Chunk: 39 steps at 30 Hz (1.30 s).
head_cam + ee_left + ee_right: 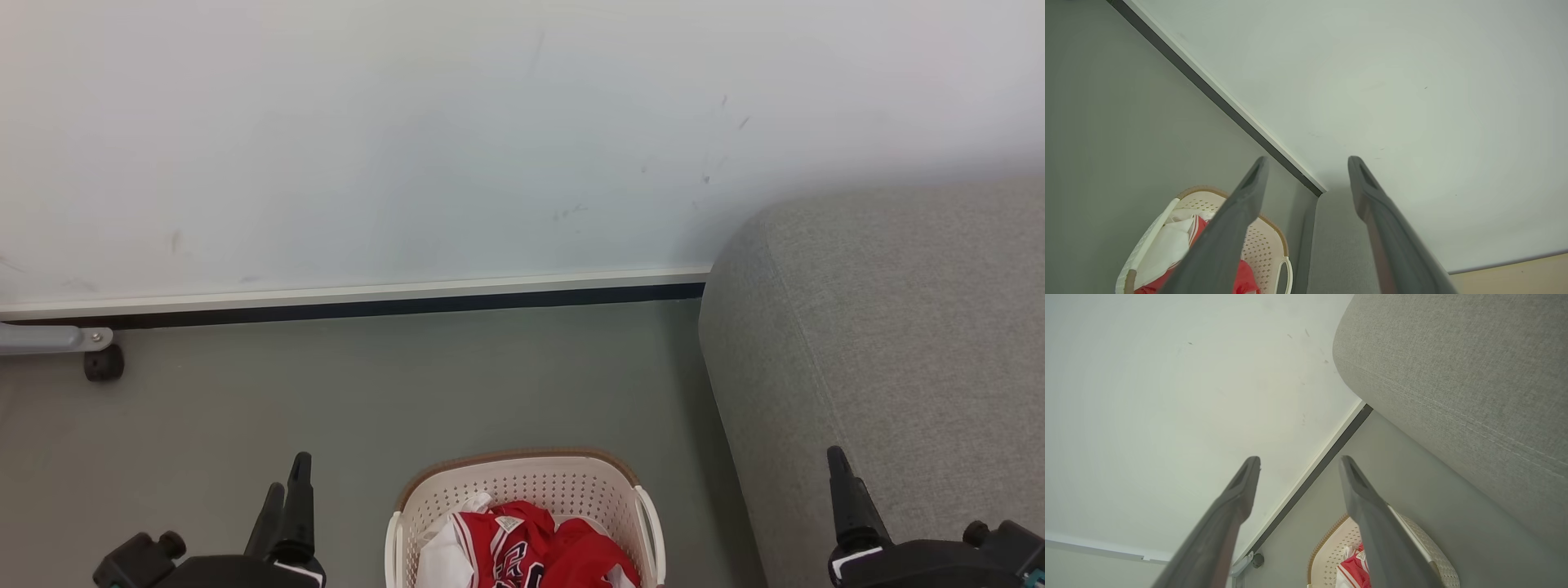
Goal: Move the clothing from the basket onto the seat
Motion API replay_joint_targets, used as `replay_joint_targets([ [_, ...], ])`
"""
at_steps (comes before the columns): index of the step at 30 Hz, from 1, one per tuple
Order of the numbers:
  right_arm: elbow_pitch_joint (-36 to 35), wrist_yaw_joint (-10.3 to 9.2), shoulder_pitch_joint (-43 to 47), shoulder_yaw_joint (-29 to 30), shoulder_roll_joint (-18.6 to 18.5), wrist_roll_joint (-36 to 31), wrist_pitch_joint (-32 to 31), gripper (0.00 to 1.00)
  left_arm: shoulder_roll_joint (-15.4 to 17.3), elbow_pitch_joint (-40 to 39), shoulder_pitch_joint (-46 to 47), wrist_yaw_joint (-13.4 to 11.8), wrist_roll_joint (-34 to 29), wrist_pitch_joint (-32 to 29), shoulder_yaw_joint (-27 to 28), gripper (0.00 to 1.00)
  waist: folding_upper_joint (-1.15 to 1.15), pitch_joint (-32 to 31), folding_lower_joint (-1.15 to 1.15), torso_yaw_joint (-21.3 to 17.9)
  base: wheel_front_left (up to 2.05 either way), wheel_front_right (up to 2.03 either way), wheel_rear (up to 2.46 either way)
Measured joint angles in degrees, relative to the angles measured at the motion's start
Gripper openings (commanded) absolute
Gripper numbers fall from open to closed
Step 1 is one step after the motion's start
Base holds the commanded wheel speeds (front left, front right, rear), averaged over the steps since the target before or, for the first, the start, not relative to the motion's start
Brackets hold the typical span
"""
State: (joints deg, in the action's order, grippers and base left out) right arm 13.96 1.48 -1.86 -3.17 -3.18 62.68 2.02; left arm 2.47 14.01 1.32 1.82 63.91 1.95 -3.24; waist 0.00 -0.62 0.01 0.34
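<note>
Down at the near edge of the head view, your left gripper and right gripper hang on either side of the basket. Each wrist view shows its two fingers spread apart with nothing between them. The basket stands on the grey floor between the two grippers, just beside the seat's near corner and well short of the floor's far edge at the wall.

The clothing lies heaped inside it, red folds crumpled together with a white patch on the left side of the heap. You cannot tell from here where one garment ends and the other begins.

Expect this fabric to be light, limp and probably a little slick. It should drape and trail once lifted, and a shallow pinch may slide off. Take hold on a raised ridge of red cloth near the top of the heap, where it bunches thick, and stay clear of the perforated wall and the brown rim.

Beyond the basket, the seat rises on your right, broad and bare. Farther off, a small black caster sits at the floor's far left edge, under the pale wall.
</note>
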Motion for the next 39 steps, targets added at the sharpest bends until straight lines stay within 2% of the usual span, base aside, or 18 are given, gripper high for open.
replay_joint_targets([
  [12,-1.02,-1.72,0.1,-4.27,-1.38,-12.45,2.68,1.0,2.08,-1.75,-0.03,-2.03,-14.99,2.75,-2.93,1.0,0.0,-0.32,0.0,0.11,0.0,0.0,0.0],
  [39,-3.66,-5.09,0.97,-10.72,-3.65,-34.6,8.24,1.0,3.09,-3.66,-2.15,-6.03,-39.56,8.45,-5.19,1.0,0.0,-0.69,-0.01,0.35,0.0,0.0,0.0],
])
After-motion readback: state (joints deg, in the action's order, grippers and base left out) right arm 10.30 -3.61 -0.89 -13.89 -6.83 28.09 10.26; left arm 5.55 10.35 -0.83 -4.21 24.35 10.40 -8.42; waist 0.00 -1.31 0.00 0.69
